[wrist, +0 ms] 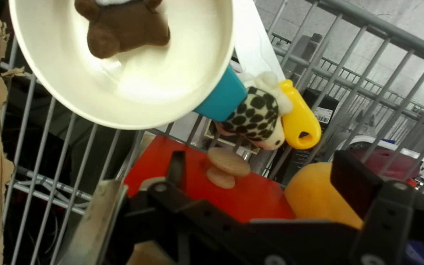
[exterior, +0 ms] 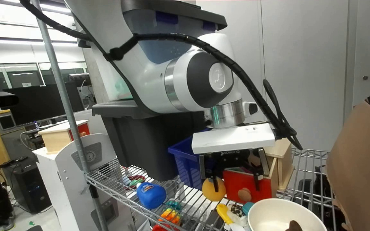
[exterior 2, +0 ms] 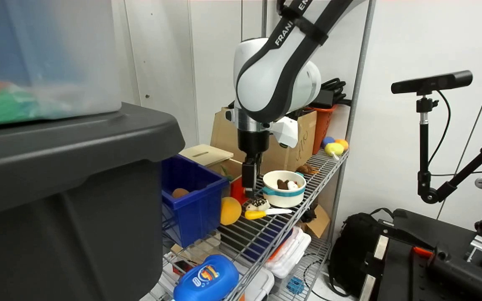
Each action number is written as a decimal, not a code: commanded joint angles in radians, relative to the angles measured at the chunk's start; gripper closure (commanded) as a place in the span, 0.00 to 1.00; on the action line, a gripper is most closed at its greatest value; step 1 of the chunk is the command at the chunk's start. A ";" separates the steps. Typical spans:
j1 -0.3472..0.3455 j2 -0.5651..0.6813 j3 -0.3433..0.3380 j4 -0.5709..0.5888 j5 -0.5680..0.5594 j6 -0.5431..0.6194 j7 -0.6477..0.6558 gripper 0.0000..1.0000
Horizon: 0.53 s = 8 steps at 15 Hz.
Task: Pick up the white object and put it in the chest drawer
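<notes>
Just by the hand (exterior: 236, 184): drawer (wrist: 261, 195)

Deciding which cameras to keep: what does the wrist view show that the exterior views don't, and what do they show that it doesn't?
Only the wrist view: the hole in the yellow knife handle, and a white label on a dark box.
Only the exterior views: the blue bottle, the dark lidded tote, the robot's arm.
Shared: the cream pot, spotted plush, round orange thing, red drawer front and gripper.
</notes>
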 commanded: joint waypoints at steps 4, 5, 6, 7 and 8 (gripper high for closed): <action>0.007 0.029 0.013 0.044 -0.011 -0.018 -0.021 0.00; 0.008 0.034 0.014 0.046 -0.011 -0.020 -0.022 0.00; 0.010 0.034 0.017 0.045 -0.010 -0.022 -0.023 0.00; 0.014 0.040 0.015 0.049 -0.011 -0.034 -0.020 0.00; 0.016 0.046 0.018 0.050 -0.011 -0.037 -0.021 0.00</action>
